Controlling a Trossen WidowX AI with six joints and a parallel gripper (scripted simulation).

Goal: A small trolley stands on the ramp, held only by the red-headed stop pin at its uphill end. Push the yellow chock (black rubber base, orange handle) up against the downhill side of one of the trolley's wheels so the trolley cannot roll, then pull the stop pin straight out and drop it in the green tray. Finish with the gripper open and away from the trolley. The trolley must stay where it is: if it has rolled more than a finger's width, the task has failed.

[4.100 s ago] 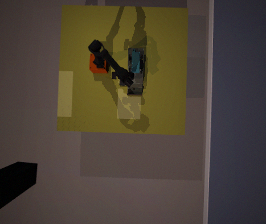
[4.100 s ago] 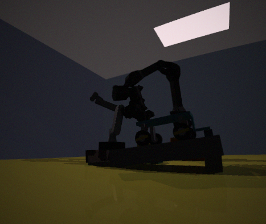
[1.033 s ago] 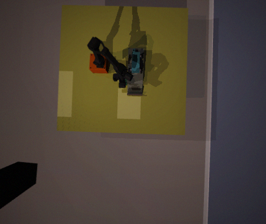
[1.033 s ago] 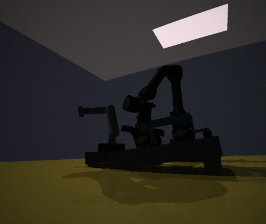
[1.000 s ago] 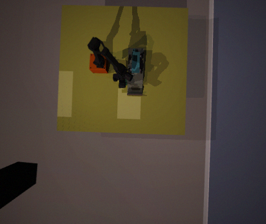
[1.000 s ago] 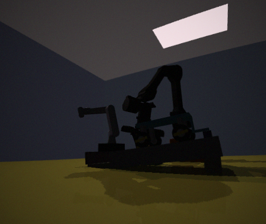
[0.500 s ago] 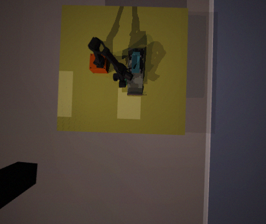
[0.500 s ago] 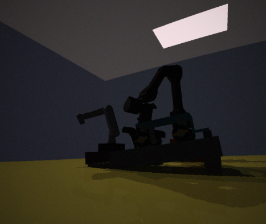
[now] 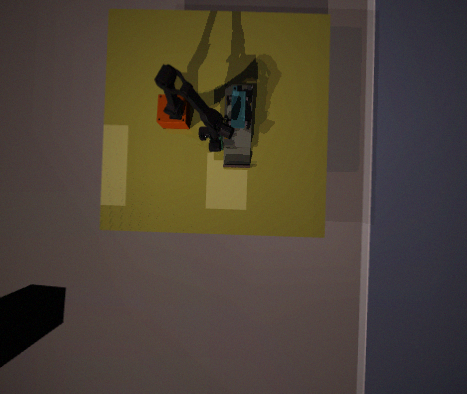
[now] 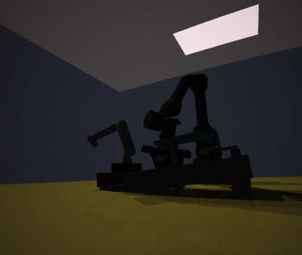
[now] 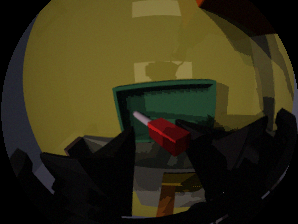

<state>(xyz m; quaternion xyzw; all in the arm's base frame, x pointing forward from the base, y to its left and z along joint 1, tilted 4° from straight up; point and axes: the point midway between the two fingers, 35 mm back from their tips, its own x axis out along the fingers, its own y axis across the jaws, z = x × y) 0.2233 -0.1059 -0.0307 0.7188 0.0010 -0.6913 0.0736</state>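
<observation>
In the wrist view the red-headed stop pin (image 11: 169, 135) lies over the floor of the green tray (image 11: 200, 99), its pale shaft pointing up and left. My gripper (image 11: 154, 127) (image 9: 214, 141) hangs just above the tray, and its dark fingers stand apart on either side of the pin without closing on it. The teal trolley (image 9: 238, 107) (image 10: 188, 138) stands on the grey ramp (image 9: 238, 150) (image 10: 214, 168), to the right of the gripper. Below the tray, the wrist view shows a yellow and orange shape (image 11: 174, 192) that may be the chock. I cannot tell whether it touches a wheel.
The arm's orange base block (image 9: 171, 114) stands left of the ramp on the yellow mat (image 9: 281, 190). Two paler patches (image 9: 115, 165) (image 9: 226, 192) mark the mat. The scene is dim, and the exterior view shows mostly dark silhouettes.
</observation>
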